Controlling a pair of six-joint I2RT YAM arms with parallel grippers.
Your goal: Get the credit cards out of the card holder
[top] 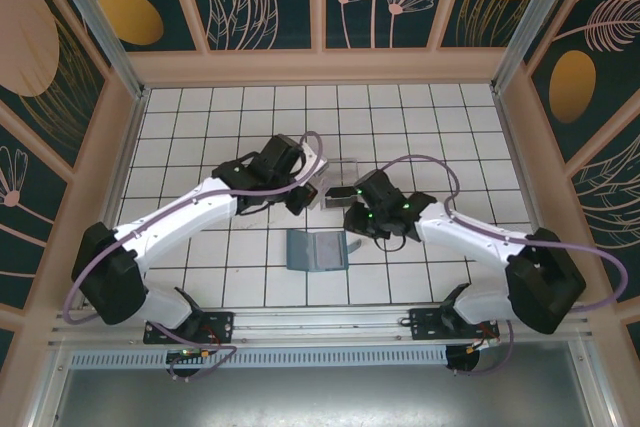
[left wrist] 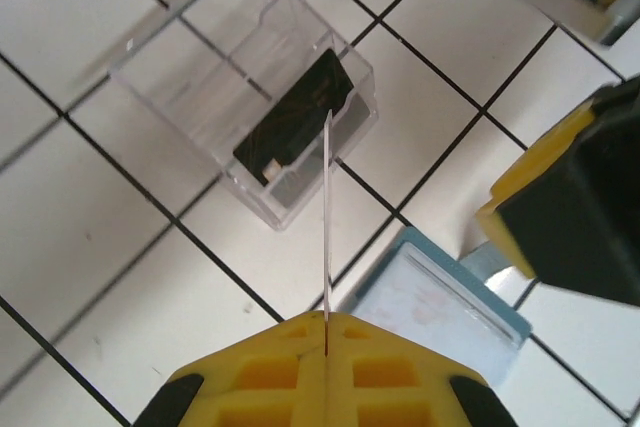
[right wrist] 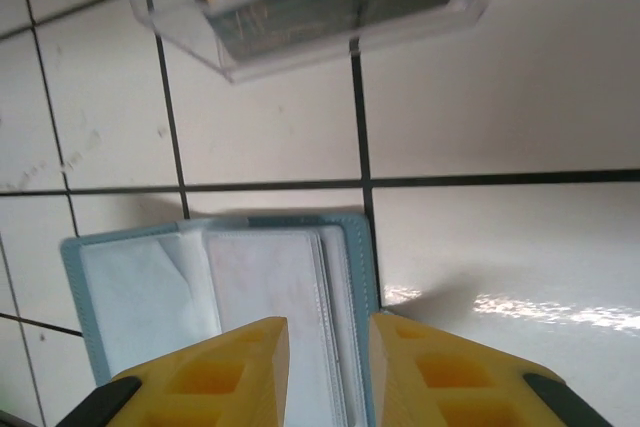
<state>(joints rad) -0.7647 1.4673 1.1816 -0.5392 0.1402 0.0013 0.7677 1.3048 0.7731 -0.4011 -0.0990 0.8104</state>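
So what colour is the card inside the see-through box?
Black. The card in the clear box shows best in the left wrist view.

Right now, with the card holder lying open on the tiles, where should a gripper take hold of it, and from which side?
Probably the stack of clear sleeves inside the card holder, coming straight down from above. The holder itself lies flat on the tiles, offering no edge to pinch; the sleeves stand slightly proud.

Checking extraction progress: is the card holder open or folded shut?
Open. The card holder lies spread flat like a book, both halves side by side, with its inner sleeves facing up.
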